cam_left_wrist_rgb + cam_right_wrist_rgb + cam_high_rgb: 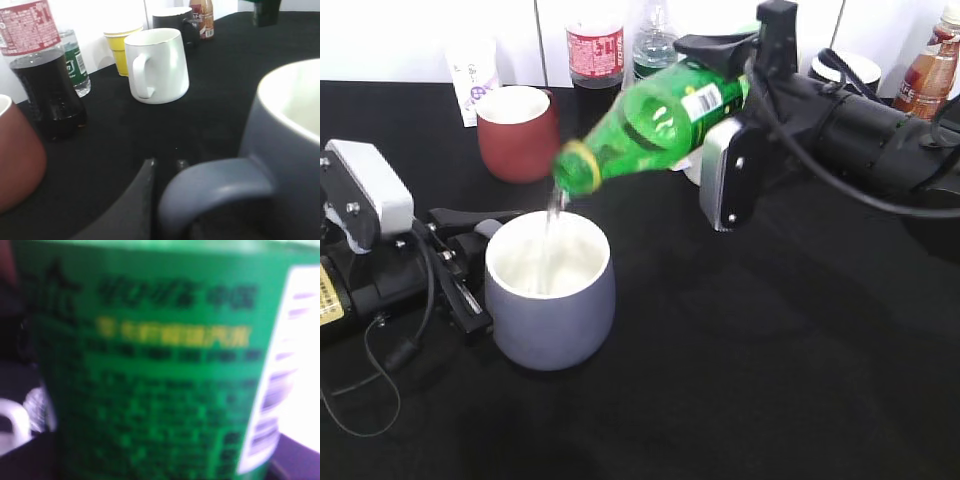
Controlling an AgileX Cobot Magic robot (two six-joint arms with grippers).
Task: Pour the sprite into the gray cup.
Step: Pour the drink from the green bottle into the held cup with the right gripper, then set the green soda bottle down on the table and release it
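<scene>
Tilting neck-down above the gray cup (552,295), the sprite (655,122) sends a thin stream into the cup's white inside. The right pincer (725,115), reaching in level from the cup's far right, clamps the bottle's labelled body. The left pincer (470,262) grips the cup's handle (217,186) above the black counter (770,380).

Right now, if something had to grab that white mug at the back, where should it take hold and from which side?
Judging by the left wrist view, the white mug stands upright with its loop handle turned toward the cola bottle. That handle is probably the best grip, approached from the cola side. The yellow cup and dark mug stand close behind, so coming from the back looks cramped.
</scene>
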